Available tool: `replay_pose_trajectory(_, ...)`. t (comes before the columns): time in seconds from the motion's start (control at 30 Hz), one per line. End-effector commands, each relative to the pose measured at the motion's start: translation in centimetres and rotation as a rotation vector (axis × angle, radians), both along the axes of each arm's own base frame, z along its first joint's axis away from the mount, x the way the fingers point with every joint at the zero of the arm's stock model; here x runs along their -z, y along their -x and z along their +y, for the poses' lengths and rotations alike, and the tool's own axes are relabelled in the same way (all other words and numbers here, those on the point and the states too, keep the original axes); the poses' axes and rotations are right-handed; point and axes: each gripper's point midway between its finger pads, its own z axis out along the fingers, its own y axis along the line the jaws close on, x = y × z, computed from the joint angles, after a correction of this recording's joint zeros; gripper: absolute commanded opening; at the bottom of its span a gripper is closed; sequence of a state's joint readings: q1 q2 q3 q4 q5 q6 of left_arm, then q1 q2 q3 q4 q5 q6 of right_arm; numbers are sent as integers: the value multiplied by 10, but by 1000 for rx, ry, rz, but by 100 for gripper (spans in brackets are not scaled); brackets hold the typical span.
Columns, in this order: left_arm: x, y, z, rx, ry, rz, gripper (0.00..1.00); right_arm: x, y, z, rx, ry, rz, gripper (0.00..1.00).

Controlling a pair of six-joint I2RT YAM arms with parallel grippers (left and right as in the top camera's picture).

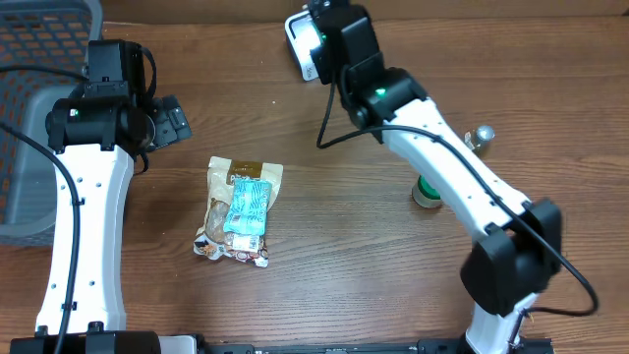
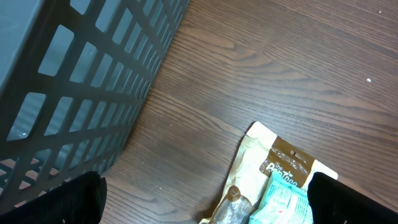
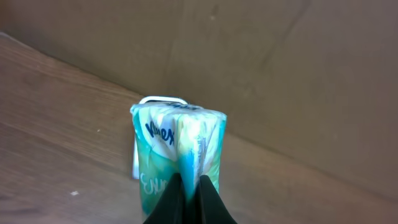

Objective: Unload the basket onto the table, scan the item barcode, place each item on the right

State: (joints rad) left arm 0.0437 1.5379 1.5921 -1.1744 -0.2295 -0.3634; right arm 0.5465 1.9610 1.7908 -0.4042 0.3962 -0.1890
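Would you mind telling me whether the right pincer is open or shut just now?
Shut: the right pincer is closed tight, pinching the wrapper of the green-and-white Kleenex tissue pack.

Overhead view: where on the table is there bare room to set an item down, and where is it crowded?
Bare wood lies between the snack pouch and the right arm, and along the far-right edge beyond it. Crowded: the basket corner by the left pincer.

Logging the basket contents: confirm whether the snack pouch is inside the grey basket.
No, the snack pouch lies on the table, apart from the grey basket.
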Motion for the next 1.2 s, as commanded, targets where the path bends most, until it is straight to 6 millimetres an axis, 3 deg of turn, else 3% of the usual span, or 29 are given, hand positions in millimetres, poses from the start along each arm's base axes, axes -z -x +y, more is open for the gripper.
replay_pose_trajectory(0.0, -6, -1, 3, 3, -18, -14, 100, 4, -13, 2, -17, 117, -48, 4)
replay_pose_trajectory(0.2, -6, -1, 3, 3, -18, -14, 99, 34, -30, 13, -63, 205, -60, 4)
replay_pose_trajectory(0.57, -6, -1, 3, 3, -18, -14, 100, 61, -65, 27, -67, 203, -174, 4)
replay_pose_trajectory(0.7, -6, -1, 3, 3, -18, -14, 99, 85, -73, 35, -122, 284, -189, 4)
replay_pose_trajectory(1.17, -6, -1, 3, 3, -18, -14, 99, 83, -91, 32, -111, 307, -296, 4)
